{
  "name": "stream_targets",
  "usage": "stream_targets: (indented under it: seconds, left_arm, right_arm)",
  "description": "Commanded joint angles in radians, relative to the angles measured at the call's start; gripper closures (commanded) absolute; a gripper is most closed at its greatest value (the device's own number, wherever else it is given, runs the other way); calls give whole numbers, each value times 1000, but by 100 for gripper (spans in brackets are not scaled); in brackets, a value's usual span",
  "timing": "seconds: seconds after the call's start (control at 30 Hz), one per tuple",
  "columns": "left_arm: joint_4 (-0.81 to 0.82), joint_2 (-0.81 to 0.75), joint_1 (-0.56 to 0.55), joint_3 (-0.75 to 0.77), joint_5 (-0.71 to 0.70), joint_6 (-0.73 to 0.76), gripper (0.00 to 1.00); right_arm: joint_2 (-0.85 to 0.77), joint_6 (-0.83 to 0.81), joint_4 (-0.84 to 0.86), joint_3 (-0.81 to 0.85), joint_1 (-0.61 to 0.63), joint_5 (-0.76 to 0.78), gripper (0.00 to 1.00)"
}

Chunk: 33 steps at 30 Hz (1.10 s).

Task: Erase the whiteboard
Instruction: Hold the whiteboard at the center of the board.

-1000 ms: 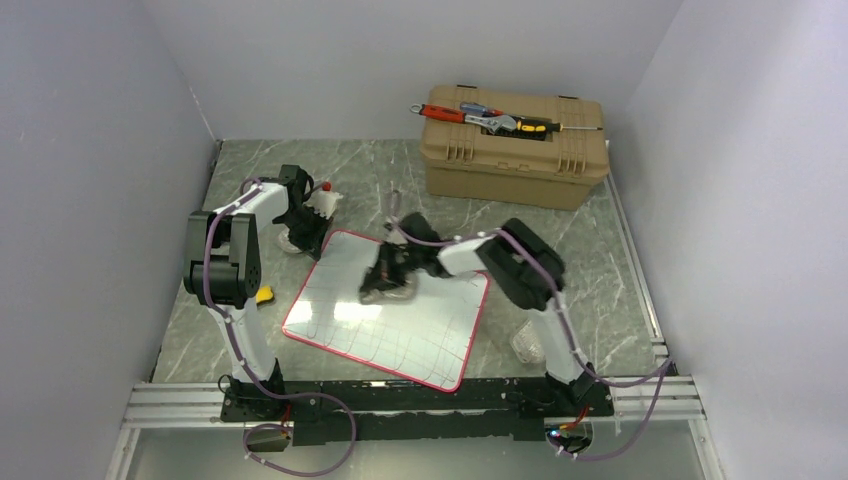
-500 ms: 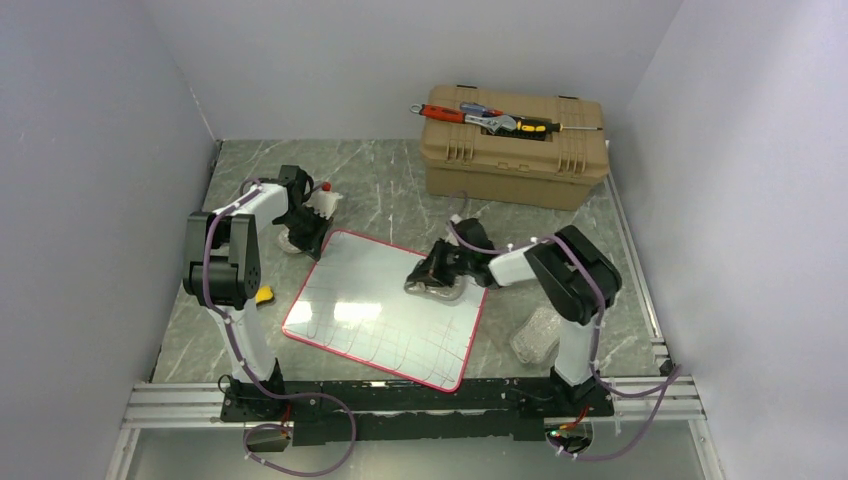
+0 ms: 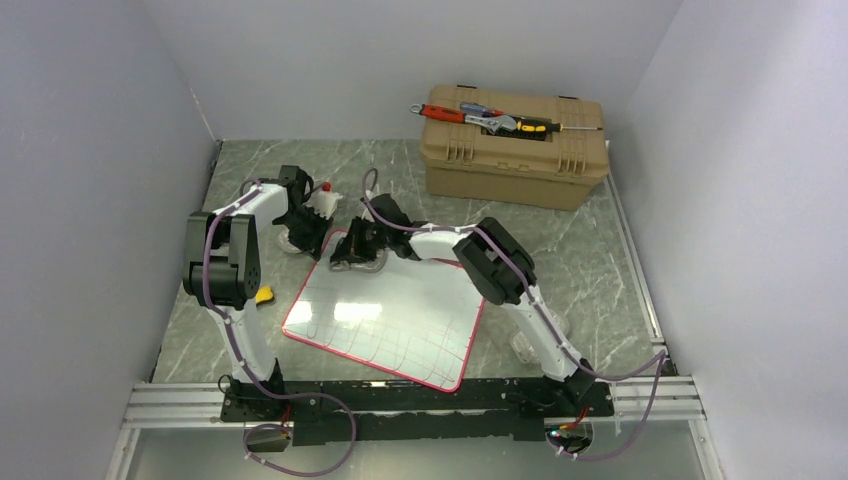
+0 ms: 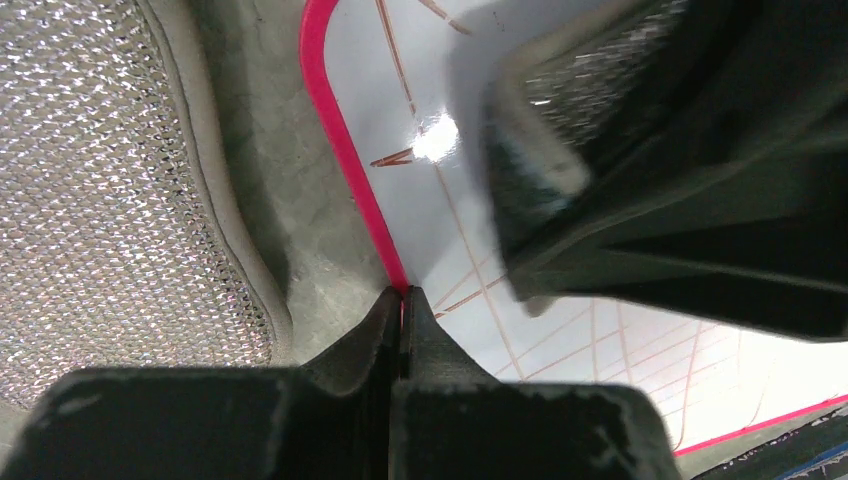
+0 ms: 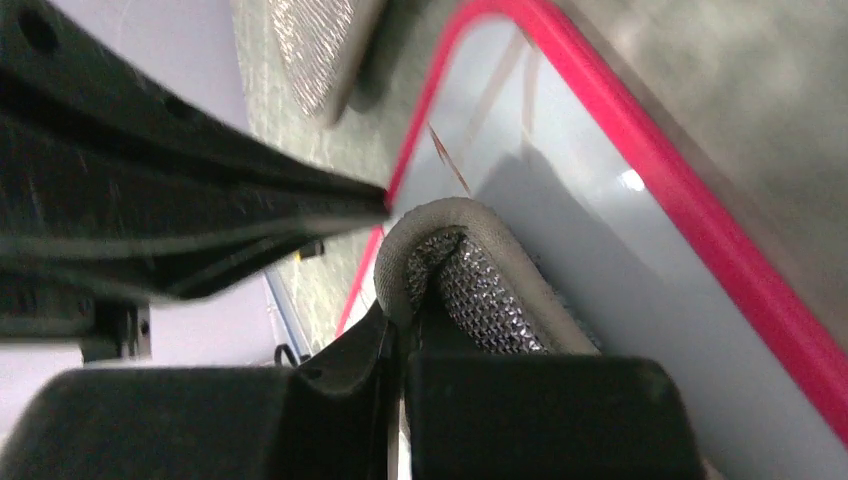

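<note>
Left gripper pinches the whiteboard by its rim, likely to anchor it. Right gripper, clamped on a mesh cloth, presses it down just beside.

In the right wrist view, we lose the lower part of the mesh pad between the tips of the right gripper. Ahead and left of those tips, the left gripper is a blurred dark mass, cut off by the frame edge. In the left wrist view, the red rim of the whiteboard runs under the left gripper's tips; whether they nip it we cannot tell. Ahead and right, the right gripper is blurred and cropped.
</note>
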Motion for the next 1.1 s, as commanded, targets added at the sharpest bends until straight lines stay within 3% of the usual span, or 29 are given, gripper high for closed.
stream_targets:
  seconds: [0.0, 0.17, 0.3, 0.4, 0.6, 0.67, 0.73, 0.9, 1.07]
  left_arm:
    - [-32, 60, -16, -57, 35, 24, 98]
    - [-28, 60, -16, -62, 42, 27, 98]
    - [-25, 57, -16, -67, 45, 31, 98]
    - [-27, 57, -16, -65, 45, 26, 98]
    - [-25, 56, -17, -76, 43, 20, 98]
    - [-30, 66, -17, -71, 39, 16, 98]
    - [-28, 64, -17, -72, 35, 17, 98]
    - [-27, 70, -17, -65, 18, 27, 98]
    - [-26, 72, -16, -59, 19, 23, 97]
  right_arm:
    - [-78, -61, -179, -373, -39, 132, 100]
    - [-458, -112, -82, -962, -145, 164, 100]
    - [-543, -144, -115, -1078, -148, 206, 100]
    - [-422, -129, -91, -927, -94, 162, 100]
    - [-87, -172, -272, -195, 74, 23, 100]
    - [-24, -190, -338, -91, 93, -23, 100]
    - [-96, -206, -334, -192, 95, -7, 100]
    - [-458, -240, -281, -739, 11, 26, 100]
    - [-781, -283, -393, -1094, -68, 93, 100]
